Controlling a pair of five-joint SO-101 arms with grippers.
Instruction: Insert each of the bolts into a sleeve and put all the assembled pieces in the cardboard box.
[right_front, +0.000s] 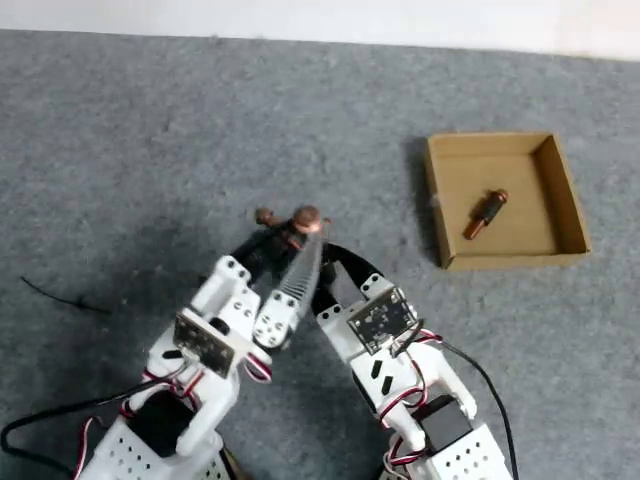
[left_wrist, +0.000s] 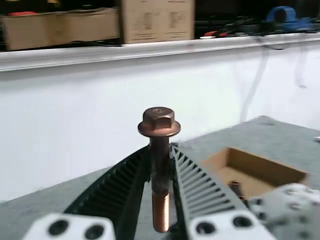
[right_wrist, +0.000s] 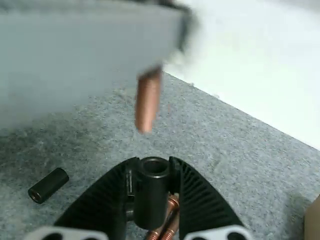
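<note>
left end effector (left_wrist: 160, 150) clamps the bolt (left_wrist: 159, 122), right end effector (right_wrist: 152, 167) clamps the sleeve (right_wrist: 151, 187) upright. i'd centre the bolt tip over the sleeve's bore, then lower straight.

The bolt (right_wrist: 148, 102) above the right gripper (right_wrist: 152, 161) loses its head behind a blurred grey mass (right_wrist: 90, 45). Under that gripper's sleeve (right_wrist: 151, 195), loose bolts (right_wrist: 170, 220) are partly covered and cut off by the edge. Past the left gripper (left_wrist: 160, 146), the piece (left_wrist: 235, 187) in the box (left_wrist: 260, 167) is half hidden.
</note>
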